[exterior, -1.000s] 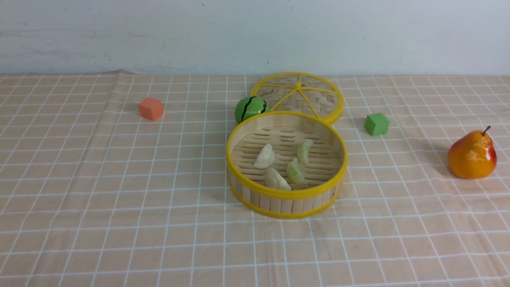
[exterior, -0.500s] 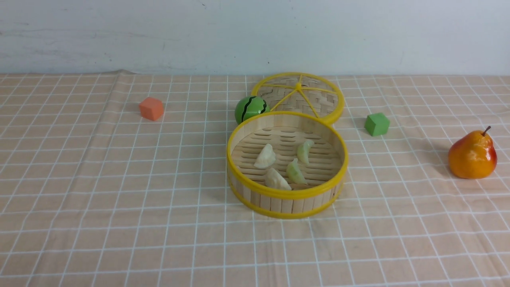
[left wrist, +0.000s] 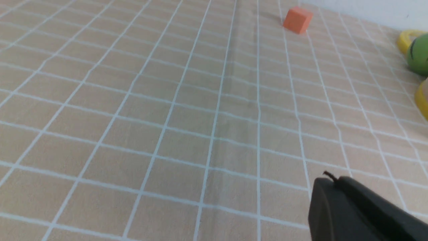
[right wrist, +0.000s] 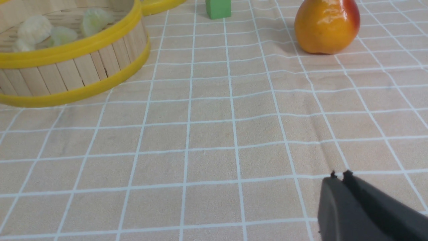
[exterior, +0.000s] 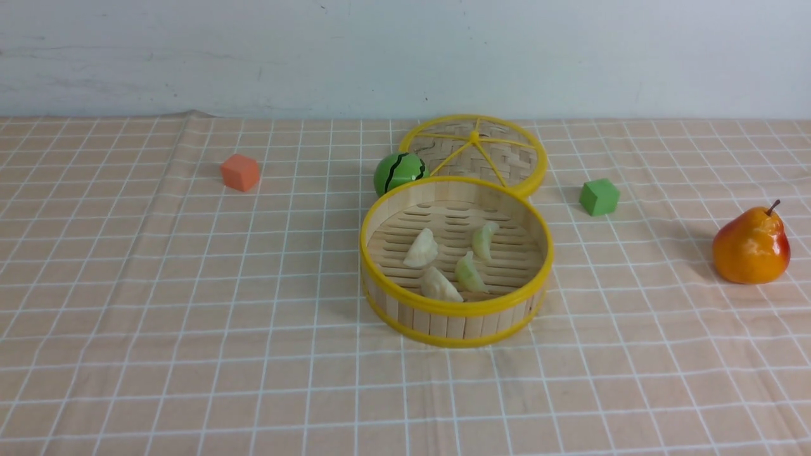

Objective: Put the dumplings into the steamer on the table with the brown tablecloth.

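We're looking at a tabletop against a pale, scuffed wall (exterior: pixel 405 57), a checked tan cloth (exterior: pixel 190 354) covering it. The bamboo steamer (exterior: pixel 456 308) is suggesting a kitchen, yet we're seeing too little of the room to tell home from lab.

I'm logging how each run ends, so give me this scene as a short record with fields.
steamer: bamboo basket on the gridded tablecloth
dumplings inside: four; two cream-white, two pale green
lid: off, lying behind the steamer
ball: green with black stripes, left of the lid
cubes: orange at left, green at right
pear: far right
left hand: shut, empty
right hand: shut, empty
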Motion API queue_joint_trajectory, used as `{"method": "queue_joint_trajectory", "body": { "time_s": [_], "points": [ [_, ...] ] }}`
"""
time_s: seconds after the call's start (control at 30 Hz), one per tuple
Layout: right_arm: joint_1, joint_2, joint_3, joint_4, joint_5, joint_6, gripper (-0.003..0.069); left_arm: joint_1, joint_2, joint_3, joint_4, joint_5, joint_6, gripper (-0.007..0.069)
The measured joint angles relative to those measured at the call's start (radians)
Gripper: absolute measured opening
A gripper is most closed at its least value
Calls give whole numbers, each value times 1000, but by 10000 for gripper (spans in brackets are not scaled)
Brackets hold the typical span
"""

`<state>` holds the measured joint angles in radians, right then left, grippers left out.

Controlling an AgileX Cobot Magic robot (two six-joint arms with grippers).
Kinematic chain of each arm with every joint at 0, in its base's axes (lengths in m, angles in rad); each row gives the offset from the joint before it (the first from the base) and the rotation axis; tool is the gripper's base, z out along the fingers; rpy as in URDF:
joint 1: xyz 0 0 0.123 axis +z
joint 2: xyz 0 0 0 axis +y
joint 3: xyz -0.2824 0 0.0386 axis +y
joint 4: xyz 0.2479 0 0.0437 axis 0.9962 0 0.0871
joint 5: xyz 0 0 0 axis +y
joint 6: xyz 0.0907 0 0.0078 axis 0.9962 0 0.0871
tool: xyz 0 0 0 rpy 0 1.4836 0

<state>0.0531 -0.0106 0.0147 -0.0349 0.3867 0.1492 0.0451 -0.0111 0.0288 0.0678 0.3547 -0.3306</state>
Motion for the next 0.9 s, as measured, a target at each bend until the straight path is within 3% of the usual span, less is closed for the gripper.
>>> {"method": "queue_joint_trajectory", "body": {
  "time_s": [0.17, 0.57, 0.9],
  "points": [
    [0, 0, 0, 0, 0, 0, 17, 0, 0, 0, -1, 19, 60, -14],
    [0, 0, 0, 0, 0, 0, 31, 0, 0, 0, -2, 22, 70, -14],
    [0, 0, 0, 0, 0, 0, 43, 0, 0, 0, -12, 24, 172, -14]
  ]
}}
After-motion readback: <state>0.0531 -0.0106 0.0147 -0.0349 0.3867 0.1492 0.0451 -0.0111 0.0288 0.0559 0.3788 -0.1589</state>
